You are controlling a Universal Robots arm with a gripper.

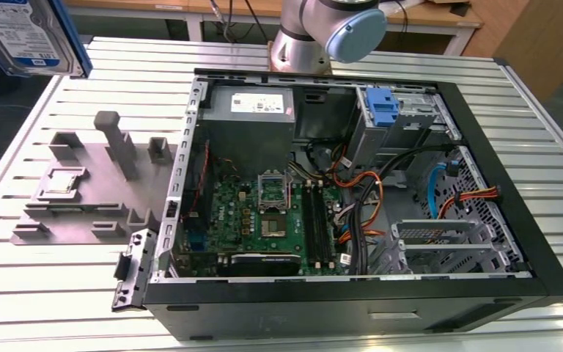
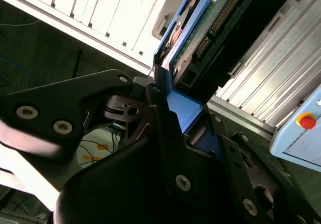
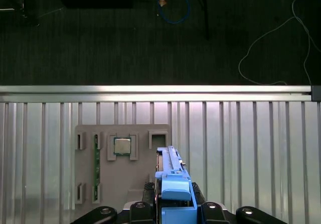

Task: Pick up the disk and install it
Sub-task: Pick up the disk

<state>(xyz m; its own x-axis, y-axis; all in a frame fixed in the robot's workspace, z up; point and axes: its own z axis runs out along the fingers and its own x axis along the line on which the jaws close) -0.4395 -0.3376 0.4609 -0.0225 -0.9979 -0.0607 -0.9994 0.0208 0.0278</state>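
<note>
pinching the disk at its blue-railed end, the hand has a finger pressed to each flat face, so the drive stands on edge and juts straight out ahead. that grip seems chosen to leave the long body and the side rails free.

in the exterior view the disk hangs high in the air at the far left corner, well apart from the open computer case. in the first wrist view the grey fixture tray lies on the slatted tabletop, with a processor chip seated in one pocket.

inside the case, a blue bracket sits at the far right on the metal drive cage, across a gap from the power-supply box. orange and blue cables loop across the space between the motherboard and the right wall, and they look the likeliest thing to snag.
</note>
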